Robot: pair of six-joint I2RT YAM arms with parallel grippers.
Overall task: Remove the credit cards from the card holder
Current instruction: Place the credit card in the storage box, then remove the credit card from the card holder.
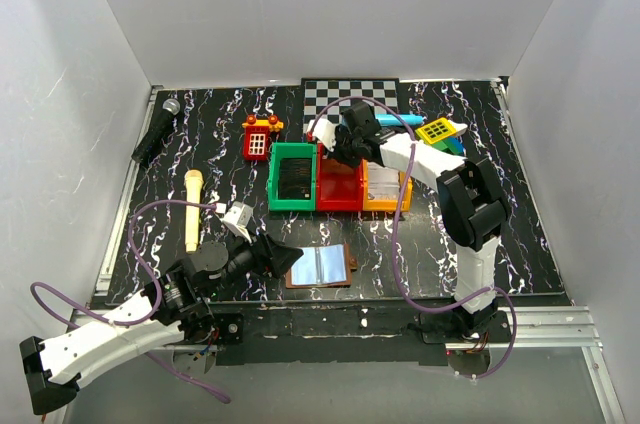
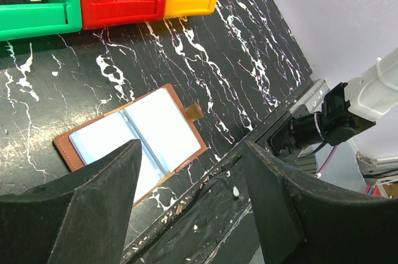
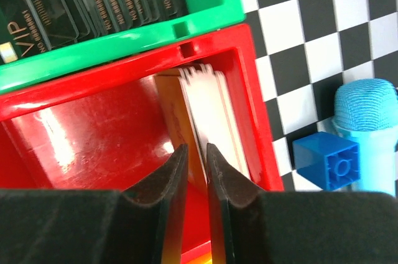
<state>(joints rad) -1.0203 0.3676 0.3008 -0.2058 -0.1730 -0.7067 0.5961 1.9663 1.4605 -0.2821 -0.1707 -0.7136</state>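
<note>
The brown card holder (image 1: 320, 266) lies open near the table's front edge, pale blue-grey panels up; it also shows in the left wrist view (image 2: 134, 133). My left gripper (image 1: 283, 257) is open and empty just left of it, jaws wide apart (image 2: 189, 152). My right gripper (image 1: 338, 154) reaches down into the red bin (image 3: 124, 58). Its jaws (image 3: 193, 149) are pinched on the edge of an orange-tan credit card, the front one of a stack of pale cards (image 3: 214, 121) leaning on the bin's back wall. Several black VIP cards (image 3: 93, 2) lie in the green bin (image 1: 292, 176).
An orange bin (image 1: 388, 194) stands right of the red one. A checkerboard (image 1: 350, 96), blue microphone (image 3: 364, 133), blue block (image 3: 326, 161) and yellow toy (image 1: 437, 130) lie behind. A red toy phone (image 1: 258, 139), black microphone (image 1: 157, 131) and yellow microphone (image 1: 192, 209) lie left.
</note>
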